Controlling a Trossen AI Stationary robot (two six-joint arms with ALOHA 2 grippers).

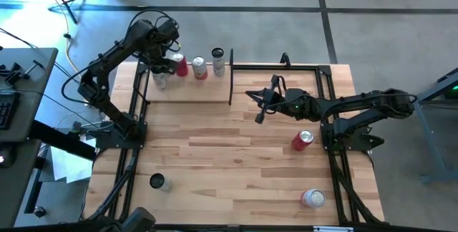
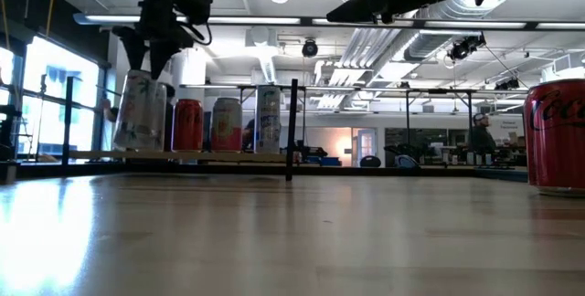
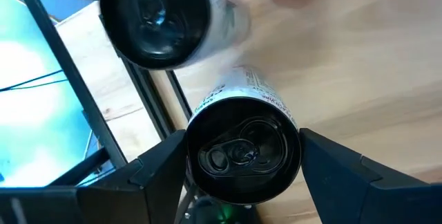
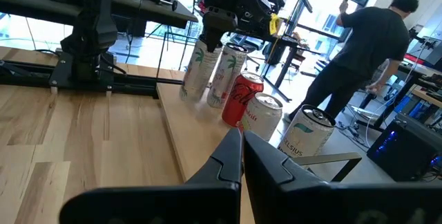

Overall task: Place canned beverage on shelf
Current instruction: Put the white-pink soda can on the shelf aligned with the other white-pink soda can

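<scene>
My left pincer (image 3: pixel 242 165) is clamped on the white can (image 3: pixel 243 151), upright at the shelf (image 1: pixel 187 89) end beside another can; I should release straight upward, without tipping it.

Cans (image 1: pixel 199 67) crowding shelf (image 1: pixel 187 90) left end

Open-plan lab: exposed ceiling ducts (image 2: pixel 384 36); workbenches (image 2: pixel 439 161).

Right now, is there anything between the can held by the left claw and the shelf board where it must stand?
Nothing visible. The left claw holds the can upright over the left end of the shelf, with only bare board below. Another can stands close beside it, not under it.
</scene>
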